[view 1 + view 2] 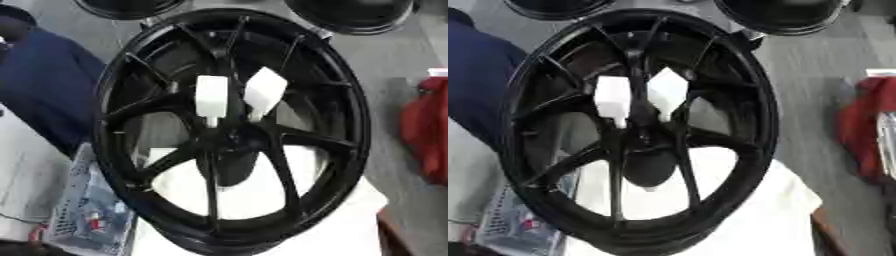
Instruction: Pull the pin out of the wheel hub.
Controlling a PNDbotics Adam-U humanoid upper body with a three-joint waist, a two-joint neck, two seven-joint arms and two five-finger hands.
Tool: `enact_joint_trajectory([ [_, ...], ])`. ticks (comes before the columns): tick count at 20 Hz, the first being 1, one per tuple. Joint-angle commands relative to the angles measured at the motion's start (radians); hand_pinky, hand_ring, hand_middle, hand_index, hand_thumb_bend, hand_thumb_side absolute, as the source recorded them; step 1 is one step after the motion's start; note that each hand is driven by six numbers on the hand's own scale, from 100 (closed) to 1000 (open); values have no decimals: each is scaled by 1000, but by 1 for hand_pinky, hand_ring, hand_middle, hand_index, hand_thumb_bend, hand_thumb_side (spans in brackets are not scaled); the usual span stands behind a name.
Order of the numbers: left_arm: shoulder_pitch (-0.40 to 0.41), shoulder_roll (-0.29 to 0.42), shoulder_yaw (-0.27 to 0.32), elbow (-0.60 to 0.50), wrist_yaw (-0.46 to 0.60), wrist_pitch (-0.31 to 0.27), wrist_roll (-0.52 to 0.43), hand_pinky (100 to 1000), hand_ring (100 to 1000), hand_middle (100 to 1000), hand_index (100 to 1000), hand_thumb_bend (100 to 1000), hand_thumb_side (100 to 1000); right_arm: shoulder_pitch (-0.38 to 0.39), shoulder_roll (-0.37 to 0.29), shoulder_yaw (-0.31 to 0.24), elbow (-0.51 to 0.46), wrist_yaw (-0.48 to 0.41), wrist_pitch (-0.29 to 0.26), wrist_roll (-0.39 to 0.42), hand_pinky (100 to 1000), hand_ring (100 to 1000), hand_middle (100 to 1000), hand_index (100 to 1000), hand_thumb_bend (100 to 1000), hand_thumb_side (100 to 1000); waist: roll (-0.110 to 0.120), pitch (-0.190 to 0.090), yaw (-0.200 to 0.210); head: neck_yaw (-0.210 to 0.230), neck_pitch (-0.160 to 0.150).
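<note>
Black wheel hub [232, 132] standing tilted on a white-covered bench [350, 225], no robot hand in either view.

Left to right: a grey plastic basket stands by the rim's lower left; two white block-headed pins [211, 95] [264, 90] sit side by side in the hub just above its centre; a red object [426, 130] lies well apart at the right.

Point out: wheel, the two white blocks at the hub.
wheel [350, 145], left eye view, on its right rim.
left white block [211, 96], left eye view, middle of its face.
right white block [265, 89], left eye view, middle of its face.
</note>
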Motion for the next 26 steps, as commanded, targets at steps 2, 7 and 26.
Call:
enact_joint_trajectory([
  [2, -6, 25, 0, -20, -9, -2, -6, 815, 602, 726, 886, 150, 820, -3, -16, -5, -19, 4, 5, -5, 779, 662, 570, 807, 100, 531, -3, -15, 2, 2, -3],
  [7, -4, 31, -2, -20, -13, -1, -7, 815, 602, 727, 887, 152, 823, -10, -74, -7, -19, 10, 27, 3, 782, 670, 578, 812, 100, 523, -12, -11, 0, 3, -2],
  [26, 2, 54, -6, -20, -25, -8, -10, 815, 601, 727, 886, 152, 826, -141, -545, 38, -19, 48, 196, 315, 822, 772, 680, 834, 100, 438, -42, -4, 1, -11, -1],
])
